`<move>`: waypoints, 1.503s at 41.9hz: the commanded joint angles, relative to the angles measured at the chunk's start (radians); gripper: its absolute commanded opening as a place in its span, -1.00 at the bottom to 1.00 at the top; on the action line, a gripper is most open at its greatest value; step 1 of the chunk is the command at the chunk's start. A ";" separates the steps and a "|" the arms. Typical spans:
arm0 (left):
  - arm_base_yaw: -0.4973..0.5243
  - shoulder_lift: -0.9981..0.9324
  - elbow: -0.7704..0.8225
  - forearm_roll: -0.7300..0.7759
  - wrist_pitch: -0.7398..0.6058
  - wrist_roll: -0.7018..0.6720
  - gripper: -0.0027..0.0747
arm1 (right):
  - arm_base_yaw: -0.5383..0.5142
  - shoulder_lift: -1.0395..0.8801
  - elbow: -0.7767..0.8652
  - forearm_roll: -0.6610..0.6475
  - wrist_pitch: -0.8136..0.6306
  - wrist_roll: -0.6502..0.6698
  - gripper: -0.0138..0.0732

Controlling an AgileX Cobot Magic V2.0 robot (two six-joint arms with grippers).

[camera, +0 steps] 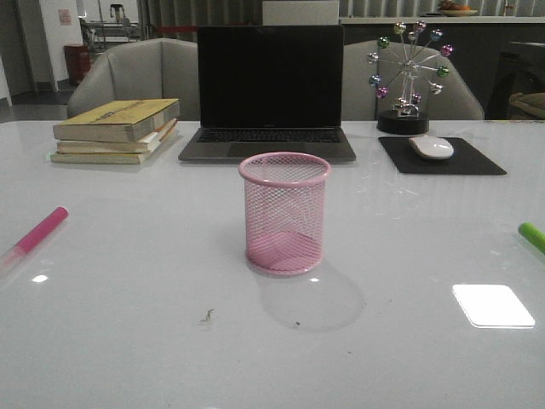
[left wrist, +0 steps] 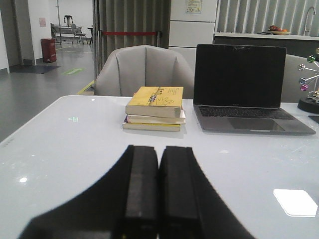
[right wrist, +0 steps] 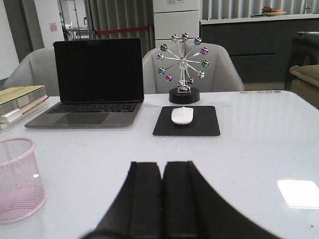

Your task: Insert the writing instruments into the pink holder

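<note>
Pink holder (camera: pixel 284 213) is seen upright mid-table, in front of the laptop (camera: pixel 268 89), nothing visible inside. Pink marker (camera: pixel 36 233) is laid flat near the table's left edge, green marker (camera: pixel 532 235) at the right edge, both well apart from the holder. Left gripper (left wrist: pixel 158 199) and right gripper (right wrist: pixel 162 199) are pressed together, nothing pinched, held above the table (camera: pixel 128 341).

No writing can be read in any view. The top yellow book (left wrist: pixel 155 101) of the stack carries dark printed marks on its cover, too small and blurred to make out. Posted notices on the far walls, such as one sign (left wrist: pixel 194 5), are equally illegible.
</note>
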 commanded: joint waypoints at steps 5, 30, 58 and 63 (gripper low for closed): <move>-0.001 -0.020 0.006 -0.003 -0.093 -0.001 -0.67 | -0.004 -0.020 -0.005 -0.011 -0.087 -0.002 -0.53; -0.001 -0.020 0.006 -0.003 -0.093 -0.001 -0.67 | -0.004 -0.020 -0.005 -0.011 -0.087 -0.002 -0.53; -0.001 0.018 -0.294 0.005 -0.040 -0.001 -0.67 | -0.004 -0.007 -0.271 -0.065 0.066 -0.002 -0.53; -0.001 0.082 -0.414 0.005 0.017 -0.001 -0.67 | -0.004 0.041 -0.404 -0.085 0.142 -0.002 -0.53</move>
